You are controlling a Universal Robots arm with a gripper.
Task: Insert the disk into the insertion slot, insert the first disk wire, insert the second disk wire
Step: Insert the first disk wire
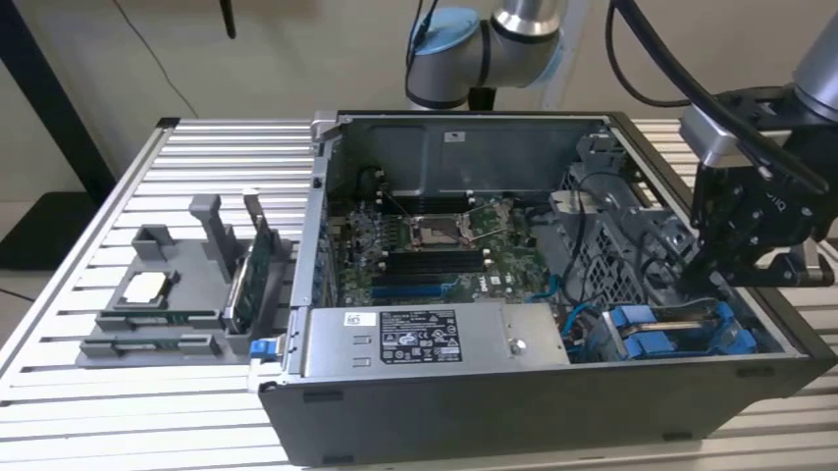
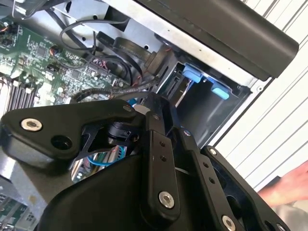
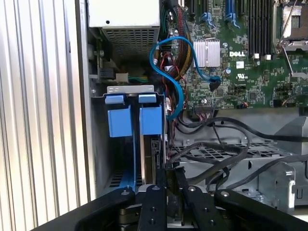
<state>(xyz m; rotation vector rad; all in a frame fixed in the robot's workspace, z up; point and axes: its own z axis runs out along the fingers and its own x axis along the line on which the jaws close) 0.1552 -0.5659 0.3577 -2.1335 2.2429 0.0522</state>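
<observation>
HAND [image 1: 757,267]: at the corner of the computer case [image 1: 524,417], just above insertion slot [image 1: 681,332]; nearly closed | DISK [image 3: 153,155]: on edge inside insertion slot, behind blue tabs [image 3: 150,119], near hand | BLUE CABLE [image 3: 177,91]: looped beside slot, end over motherboard [image 3: 240,57] | CASE: on slatted tabletop [image 1: 78,392]

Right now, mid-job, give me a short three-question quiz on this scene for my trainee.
1. True or false: in the first wrist view the gripper is beside the blue-railed insertion slot.
2. The cable looping beside that slot is: A red, B blue, C yellow.
3. In the exterior view, what stands on the table at the view's left of the case?
Key: 1 true; 2 B; 3 a grey holder with parts.
</observation>
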